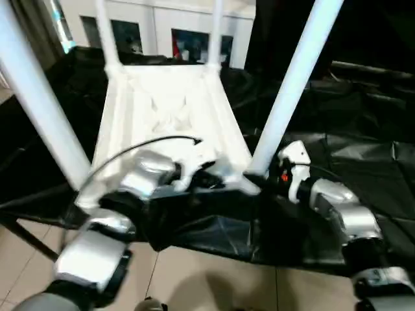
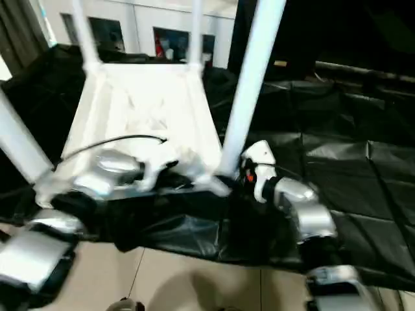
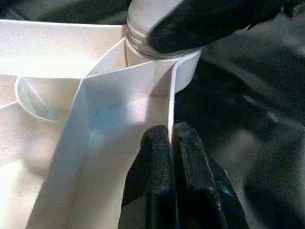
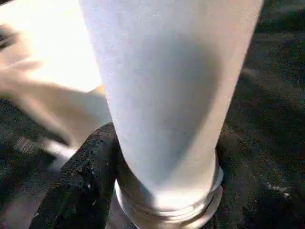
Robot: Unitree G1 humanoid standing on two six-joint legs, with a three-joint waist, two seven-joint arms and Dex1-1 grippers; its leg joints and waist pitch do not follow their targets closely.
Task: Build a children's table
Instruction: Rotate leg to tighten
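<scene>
Tabletop (image 1: 165, 103) inverted, 4 legs up; right end effector (image 4: 157, 191) apparently around near-right leg (image 1: 295, 78).

1. Tabletop (image 1: 168, 110): white plastic, smooth, ribbed underside, slight sheen.
2. Legs (image 1: 295, 78): white plastic tubes, smooth, satin.
3. Ground sheet (image 1: 363, 155): black, creased, glossy film.
4. Forearms (image 1: 340, 210): silver, polished shells.
5. Fingers (image 3: 190, 176): black, matt, grainy rubber-like.
</scene>
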